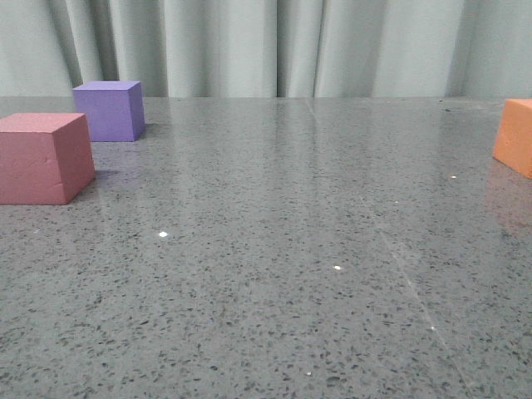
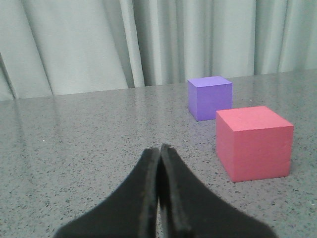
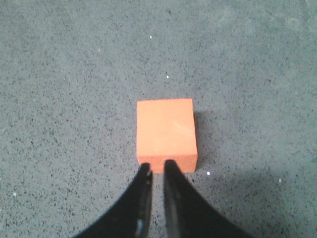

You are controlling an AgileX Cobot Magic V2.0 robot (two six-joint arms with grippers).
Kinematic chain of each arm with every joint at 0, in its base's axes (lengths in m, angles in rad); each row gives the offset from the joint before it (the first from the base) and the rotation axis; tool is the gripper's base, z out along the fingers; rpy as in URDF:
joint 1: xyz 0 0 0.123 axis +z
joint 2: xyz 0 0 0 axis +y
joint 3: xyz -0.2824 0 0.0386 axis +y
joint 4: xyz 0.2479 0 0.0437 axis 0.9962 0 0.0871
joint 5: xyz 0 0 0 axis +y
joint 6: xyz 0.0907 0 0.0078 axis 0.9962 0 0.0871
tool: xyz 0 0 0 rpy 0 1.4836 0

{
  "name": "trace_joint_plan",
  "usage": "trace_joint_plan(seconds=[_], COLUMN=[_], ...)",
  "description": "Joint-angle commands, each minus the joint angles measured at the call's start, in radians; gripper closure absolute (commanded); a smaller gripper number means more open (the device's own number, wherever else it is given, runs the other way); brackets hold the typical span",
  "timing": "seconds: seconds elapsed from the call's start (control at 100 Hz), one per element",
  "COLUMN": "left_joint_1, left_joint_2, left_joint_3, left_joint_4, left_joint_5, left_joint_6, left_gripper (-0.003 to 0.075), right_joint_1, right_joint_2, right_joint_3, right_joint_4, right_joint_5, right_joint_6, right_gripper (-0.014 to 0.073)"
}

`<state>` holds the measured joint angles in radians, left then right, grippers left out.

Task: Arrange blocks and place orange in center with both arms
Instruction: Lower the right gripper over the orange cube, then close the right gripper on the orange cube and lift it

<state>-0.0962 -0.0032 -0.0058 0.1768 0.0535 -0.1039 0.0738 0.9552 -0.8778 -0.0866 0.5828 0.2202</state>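
Observation:
The pinkish-red cube (image 1: 46, 158) sits at the table's left, with the purple cube (image 1: 110, 110) just behind it. The orange cube (image 1: 515, 137) sits at the far right edge, partly cut off. Neither gripper shows in the front view. In the left wrist view my left gripper (image 2: 159, 148) is shut and empty, low over the table, with the pinkish-red cube (image 2: 253, 143) and the purple cube (image 2: 210, 97) ahead of it to one side. In the right wrist view my right gripper (image 3: 157, 166) hangs above the orange cube (image 3: 166, 134), fingers drawn together with only a narrow slit, holding nothing.
The grey speckled table (image 1: 274, 274) stretches between the cubes. A pale curtain (image 1: 274, 46) hangs behind the table's far edge.

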Motion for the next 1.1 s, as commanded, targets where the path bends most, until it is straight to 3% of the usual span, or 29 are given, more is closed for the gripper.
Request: trace_joint_plan(seconds=[0.0,0.13,0.21,0.35,0.73,1.09], left_joint_1=[0.002,0.002,0.002,0.002,0.002,0.002], left_joint_2=[-0.032,-0.032,-0.032,-0.032,-0.032,-0.032], left_joint_3=[0.056,0.056,0.056,0.056,0.056,0.056], left_joint_4=[-0.009,-0.009,-0.009,-0.009,-0.009,-0.009], left_joint_5=[-0.08,-0.08,-0.08,-0.08,-0.08,-0.08], left_joint_6=[-0.006,-0.006,-0.006,-0.006,-0.006,-0.006], left_gripper=[0.0739,0.0739,0.0739,0.0739,0.0739,0.0739], right_joint_1=[-0.006,-0.006,-0.006,-0.006,-0.006,-0.006], right_joint_2=[-0.006,-0.006,-0.006,0.006,0.307,0.436], right_joint_3=[-0.038,-0.038,-0.038,-0.055,-0.366,-0.386], right_joint_4=[-0.005,-0.005,-0.005,-0.005,-0.005,-0.005], right_joint_5=[-0.099,-0.148,-0.175,-0.201,0.109,0.105], right_joint_6=[-0.01,-0.01,-0.01,-0.011,-0.072,-0.072], right_gripper=[0.0269,-0.008,-0.0038,-0.0036,-0.0028,-0.0028])
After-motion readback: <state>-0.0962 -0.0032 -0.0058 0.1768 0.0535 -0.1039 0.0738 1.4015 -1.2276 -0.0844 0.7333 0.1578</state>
